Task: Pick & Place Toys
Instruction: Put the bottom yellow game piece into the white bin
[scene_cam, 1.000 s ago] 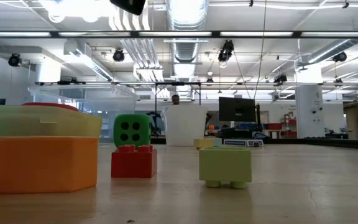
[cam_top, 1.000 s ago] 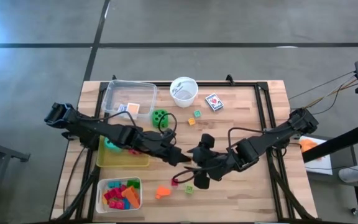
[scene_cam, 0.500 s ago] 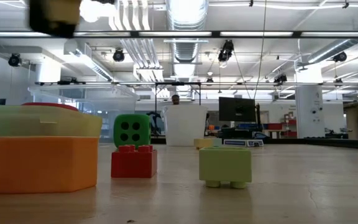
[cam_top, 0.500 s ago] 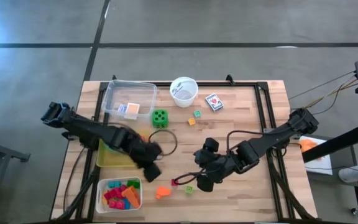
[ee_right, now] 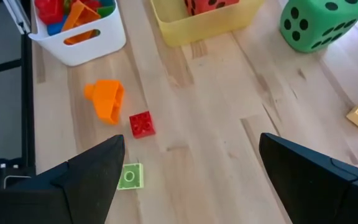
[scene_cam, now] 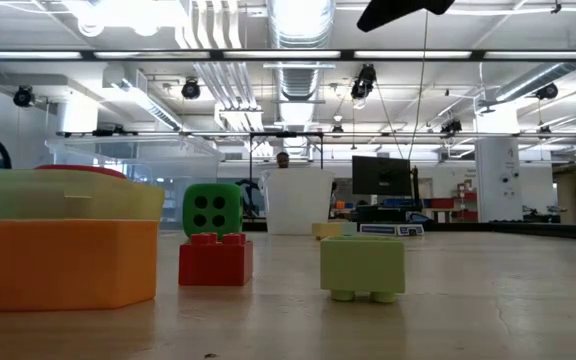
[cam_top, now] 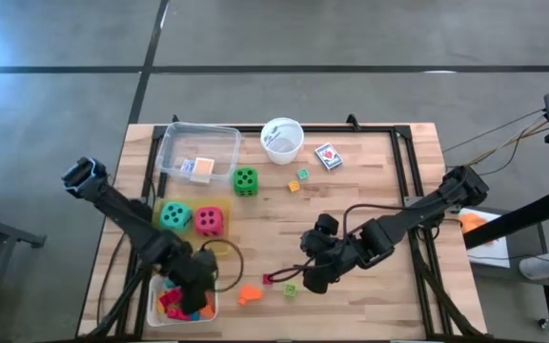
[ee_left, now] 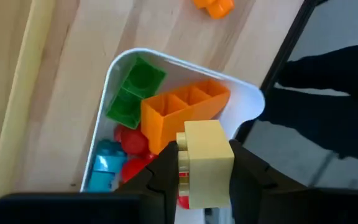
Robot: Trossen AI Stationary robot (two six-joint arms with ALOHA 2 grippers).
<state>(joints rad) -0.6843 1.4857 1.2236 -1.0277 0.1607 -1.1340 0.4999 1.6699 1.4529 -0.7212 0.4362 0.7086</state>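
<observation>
Left gripper (ee_left: pixel 205 163), clenched on a pale yellow block (ee_left: pixel 206 163), has been swung from frame centre to over the white tray (cam_top: pixel 158 282), lower left; drop judged imminent. Right gripper (ee_right: pixel 191 171) has been spread, empty.

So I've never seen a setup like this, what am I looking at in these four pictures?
Two dark robot arms sort toys on a wooden table. One picture looks straight down, one looks level across the tabletop, and two come from cameras on the wrists. The left gripper holds a pale yellow block above a white tray of coloured blocks. The right gripper is open and empty over loose pieces: an orange block, a small red block and a light green block. A green die sits nearby.
</observation>
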